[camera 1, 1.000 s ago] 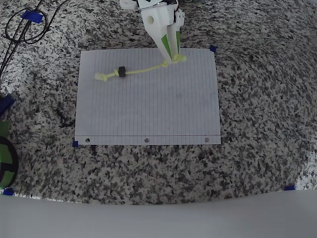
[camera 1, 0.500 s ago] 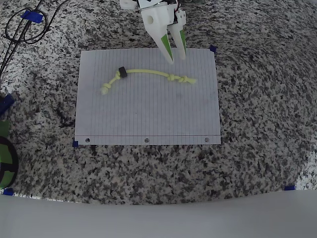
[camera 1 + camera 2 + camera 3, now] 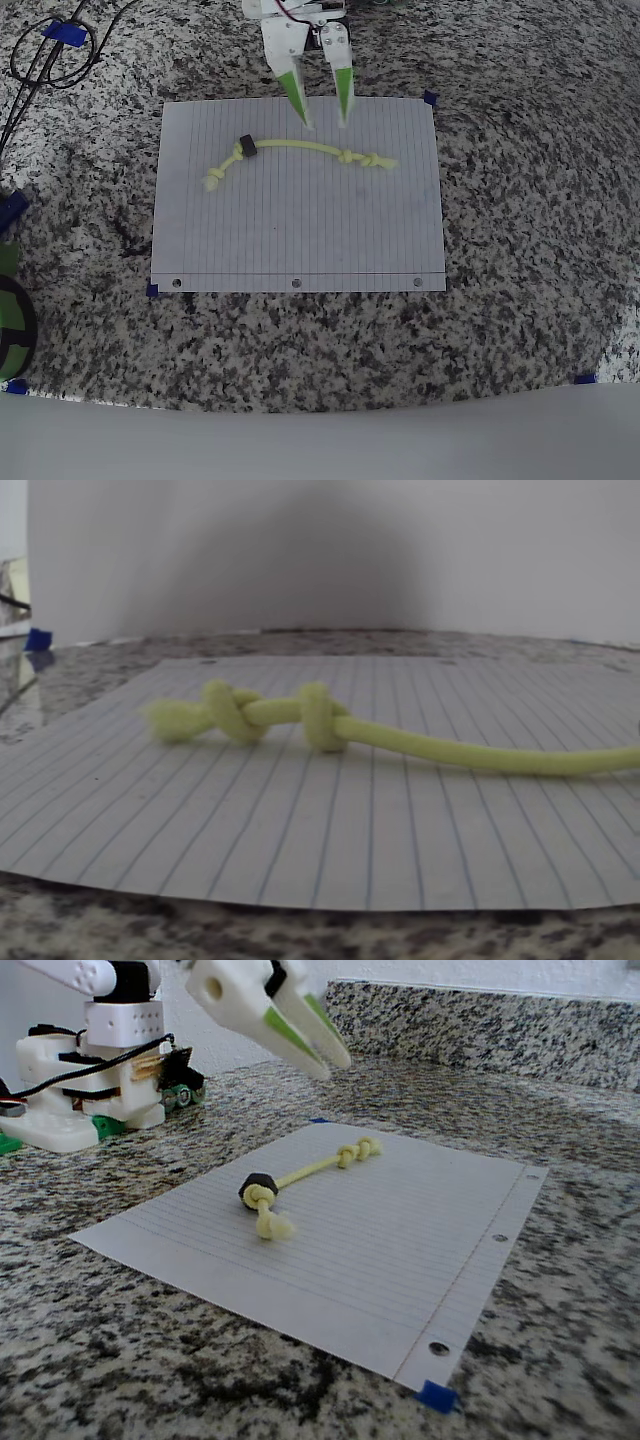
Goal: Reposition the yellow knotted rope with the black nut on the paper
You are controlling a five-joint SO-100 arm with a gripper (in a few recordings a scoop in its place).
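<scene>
Yellow-green cord, item: the yellow knotted rope (image 3: 300,148), lying on the paper (image 3: 300,230) in its upper half as the overhead view shows it, free of any grip. Fitted with the black nut (image 3: 247,146), threaded on near the left end in that view.

Lie: long axis runs roughly left to right across the sheet in the overhead view, about parallel to its top edge, in a shallow arch. Left end droops down past the nut to a knotted tip; right end finishes in two close knots and a frayed tuft.

Handling, by judgement: light, soft and limp; likely to bend and trail rather than move as a piece when lifted. Nut looks hard and may slide along the cord. Knots give bulk and a stop against slipping, so the knotted right end, or the cord just beside it, appears the surest hold. Paper is thin and could shift if dragged on.

Claw: the gripper (image 3: 322,126) hovers over the sheet's top edge, just above the rope's middle, jaws spread apart, holding nothing
</scene>
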